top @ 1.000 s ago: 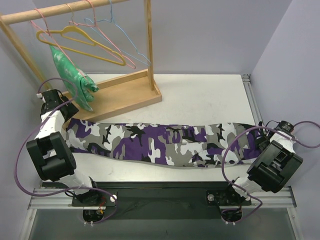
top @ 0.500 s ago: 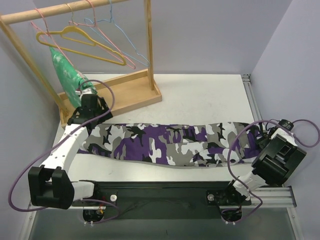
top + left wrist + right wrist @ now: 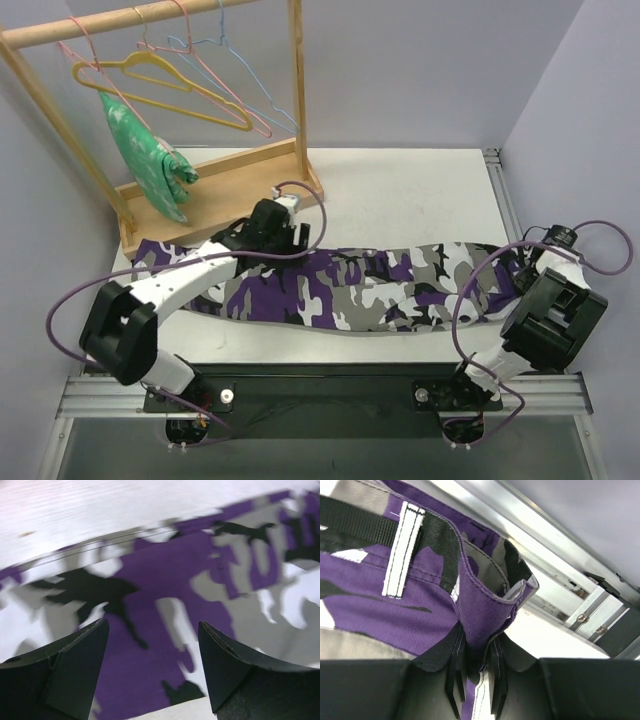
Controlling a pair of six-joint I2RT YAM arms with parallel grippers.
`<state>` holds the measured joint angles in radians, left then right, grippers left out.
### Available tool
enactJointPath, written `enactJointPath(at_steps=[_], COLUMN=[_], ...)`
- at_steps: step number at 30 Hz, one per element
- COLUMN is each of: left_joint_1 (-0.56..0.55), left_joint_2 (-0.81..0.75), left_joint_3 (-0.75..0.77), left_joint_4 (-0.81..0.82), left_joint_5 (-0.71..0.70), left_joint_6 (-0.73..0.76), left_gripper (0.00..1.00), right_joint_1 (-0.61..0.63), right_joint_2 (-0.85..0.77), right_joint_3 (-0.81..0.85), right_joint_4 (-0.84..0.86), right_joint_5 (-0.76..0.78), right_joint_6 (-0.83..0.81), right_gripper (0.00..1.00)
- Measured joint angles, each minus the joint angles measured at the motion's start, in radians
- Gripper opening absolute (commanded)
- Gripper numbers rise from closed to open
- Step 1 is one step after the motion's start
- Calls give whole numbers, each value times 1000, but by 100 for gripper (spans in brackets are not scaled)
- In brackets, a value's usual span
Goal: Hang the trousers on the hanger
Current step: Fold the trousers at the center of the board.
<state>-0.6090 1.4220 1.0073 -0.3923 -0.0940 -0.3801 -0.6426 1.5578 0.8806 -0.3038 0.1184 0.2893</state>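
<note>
The camouflage trousers lie flat and stretched across the table from left to right. In the top view my left gripper hovers over their upper edge, left of the middle. Its wrist view shows it open above purple cloth, with nothing between the fingers. My right gripper is at the trousers' right end, shut on a pinched fold of the waistband, which stands up between its jaws. The yellow hanger hangs on the wooden rail at the back left, far from both grippers.
The wooden rack stands at the back left on a flat base. It carries pink hangers, a blue hanger and a green-and-white garment. An aluminium rail borders the table's right edge, close to my right gripper.
My left arm swept from the table's left end to the right, over the trousers' upper edge, still left of the middle, staying open. My right gripper closed on the waistband fold.
</note>
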Motion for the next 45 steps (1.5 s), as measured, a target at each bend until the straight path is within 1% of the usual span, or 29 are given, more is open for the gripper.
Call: enactJointPath(at_steps=[5, 10, 12, 16, 22, 25, 28, 33, 37, 40, 45], left_joint_1=[-63, -93, -105, -169, -217, -229, -236, -247, -266, -267, -254], left_joint_2=[188, 378, 452, 575, 652, 706, 765, 875, 973, 1009, 1006], left_joint_3=[129, 238, 275, 326, 349, 385, 435, 575, 697, 720, 722], left_joint_4=[96, 174, 194, 228, 293, 356, 401, 424, 479, 551, 553], left_joint_5=[223, 441, 497, 581, 658, 697, 748, 799, 808, 809, 779], left_joint_6=[49, 40, 25, -27, -134, -195, -253, -333, -418, -499, -586], left_gripper=[82, 82, 82, 81, 81, 81, 81, 81, 81, 81, 81], right_joint_1=[45, 84, 100, 130, 193, 223, 257, 314, 372, 410, 491], right_joint_2=[-34, -118, -142, -169, -199, -228, -257, -292, -327, -356, -395], right_joint_3=[50, 83, 98, 126, 177, 188, 195, 223, 233, 237, 238], right_joint_4=[-53, -94, -108, -125, -136, -136, -131, -106, -79, -69, -81], right_joint_5=[-10, -38, -55, -101, -172, -206, -249, -322, -386, -447, -507], right_joint_6=[19, 51, 64, 96, 124, 131, 134, 133, 130, 127, 96], right_gripper=[0, 0, 0, 0, 0, 0, 0, 0, 0, 0, 0])
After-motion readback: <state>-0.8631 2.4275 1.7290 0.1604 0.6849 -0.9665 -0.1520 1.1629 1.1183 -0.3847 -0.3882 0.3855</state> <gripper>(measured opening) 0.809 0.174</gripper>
